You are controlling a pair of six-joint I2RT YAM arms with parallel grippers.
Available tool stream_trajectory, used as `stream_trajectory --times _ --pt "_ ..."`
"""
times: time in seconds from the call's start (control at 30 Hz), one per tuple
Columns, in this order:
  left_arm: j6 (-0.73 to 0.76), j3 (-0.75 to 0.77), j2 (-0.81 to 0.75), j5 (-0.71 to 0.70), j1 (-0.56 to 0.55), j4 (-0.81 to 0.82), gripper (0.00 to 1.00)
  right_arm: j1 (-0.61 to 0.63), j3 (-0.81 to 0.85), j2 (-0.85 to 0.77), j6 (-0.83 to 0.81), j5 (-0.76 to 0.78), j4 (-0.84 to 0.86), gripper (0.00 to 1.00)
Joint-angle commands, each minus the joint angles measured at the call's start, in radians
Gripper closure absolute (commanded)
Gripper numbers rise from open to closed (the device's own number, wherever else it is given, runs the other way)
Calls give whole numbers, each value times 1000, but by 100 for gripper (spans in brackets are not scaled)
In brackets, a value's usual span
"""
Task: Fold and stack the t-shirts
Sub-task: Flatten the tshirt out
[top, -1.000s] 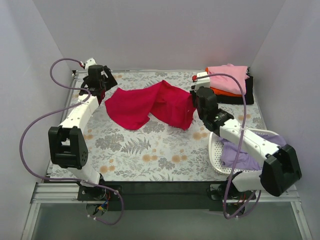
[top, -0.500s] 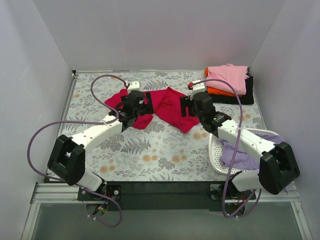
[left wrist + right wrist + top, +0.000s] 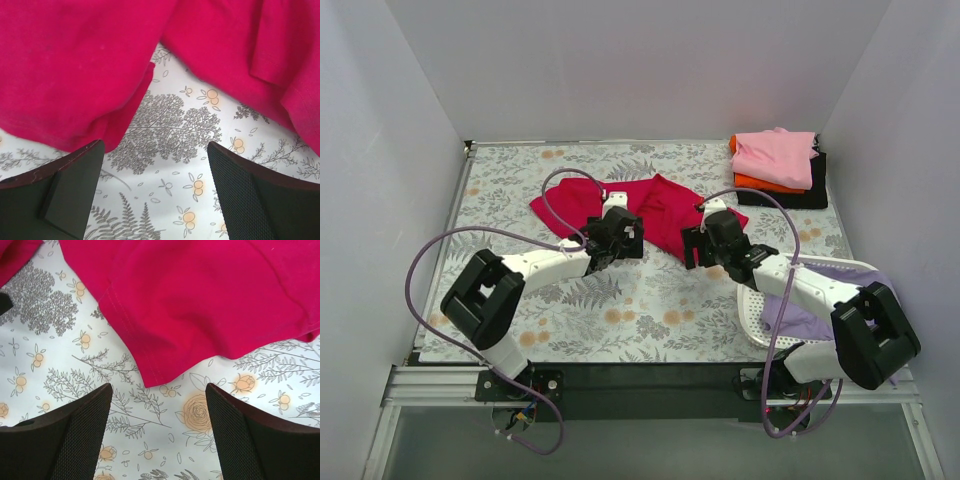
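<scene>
Left jaws and right jaws gape wide, holding nothing, over the near edge of the crumpled crimson t-shirt (image 3: 655,208) mid-bench (image 3: 620,320); risk: closing here catches one layer only, dragging the fold askew.

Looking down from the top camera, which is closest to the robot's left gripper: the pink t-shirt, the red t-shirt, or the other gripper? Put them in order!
From the left gripper:
1. red t-shirt, lying just in front of it.
2. right gripper, across to its right, at the same shirt's other edge.
3. pink t-shirt, far off in the back right corner, on top of the folded pile.
</scene>
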Motion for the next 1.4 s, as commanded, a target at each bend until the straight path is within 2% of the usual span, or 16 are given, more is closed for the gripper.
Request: stream_trajectory --times 0.0,0.33,0.6,0.73,0.77,0.8,1.1,1.23,1.37 --pt "23 67 32 -6 -8 55 23 2 -34 0 30 -70 75 32" --pt "60 142 171 -45 -8 111 23 2 -20 144 39 -78 146 38" --pt "75 195 223 -26 -8 125 24 2 -2 211 42 -58 160 62" --pt "77 189 226 -23 -8 128 24 2 -5 211 39 -30 178 82" --pt "77 190 224 -20 -8 130 24 2 -5 211 37 -27 180 94" --pt "75 189 226 -17 -8 130 23 2 -3 209 37 -24 180 99" --pt "114 201 261 15 -8 148 26 2 -48 105 36 4 171 99" --pt "118 215 272 32 -9 150 30 2 -64 56 34 5 169 99" --pt "124 213 269 46 -9 151 32 2 -66 59 31 2 169 99"
